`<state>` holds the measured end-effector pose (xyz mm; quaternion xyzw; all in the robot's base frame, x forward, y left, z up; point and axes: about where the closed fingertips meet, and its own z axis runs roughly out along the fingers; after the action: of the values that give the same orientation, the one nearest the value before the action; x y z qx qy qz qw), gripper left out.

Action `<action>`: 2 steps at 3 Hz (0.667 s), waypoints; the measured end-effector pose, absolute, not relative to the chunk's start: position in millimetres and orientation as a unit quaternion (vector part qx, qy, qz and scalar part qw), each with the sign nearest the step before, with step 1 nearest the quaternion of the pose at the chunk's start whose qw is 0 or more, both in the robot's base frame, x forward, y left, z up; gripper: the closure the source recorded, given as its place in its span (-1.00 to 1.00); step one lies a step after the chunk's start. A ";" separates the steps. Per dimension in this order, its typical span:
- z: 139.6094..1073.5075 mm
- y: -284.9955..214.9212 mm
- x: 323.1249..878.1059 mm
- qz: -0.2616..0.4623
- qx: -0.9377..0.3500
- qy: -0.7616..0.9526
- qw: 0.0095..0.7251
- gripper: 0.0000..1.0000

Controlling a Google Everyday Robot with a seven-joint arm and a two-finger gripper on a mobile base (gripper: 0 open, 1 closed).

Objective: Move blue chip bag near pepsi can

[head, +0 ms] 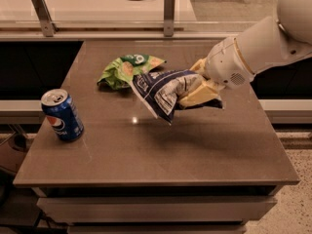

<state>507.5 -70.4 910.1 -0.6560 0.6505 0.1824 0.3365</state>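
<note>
The blue chip bag, crumpled navy foil with white print, hangs in the air above the middle of the table. My gripper is shut on its right end, with yellowish fingers clamped around the foil. The white arm reaches in from the upper right. The pepsi can stands upright near the table's left front edge, well to the left of the bag and apart from it.
A light green chip bag lies on the brown table just behind and left of the held bag. A railing with metal posts runs behind the table. Dark gaps flank the table on both sides.
</note>
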 end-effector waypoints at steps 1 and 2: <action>900.8 -57.0 505.4 0.187 -0.654 0.652 0.335 1.00; 900.9 -33.9 492.4 0.183 -0.667 0.642 0.331 1.00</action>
<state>492.4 -33.9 900.9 -0.6666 0.6422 0.1835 0.3309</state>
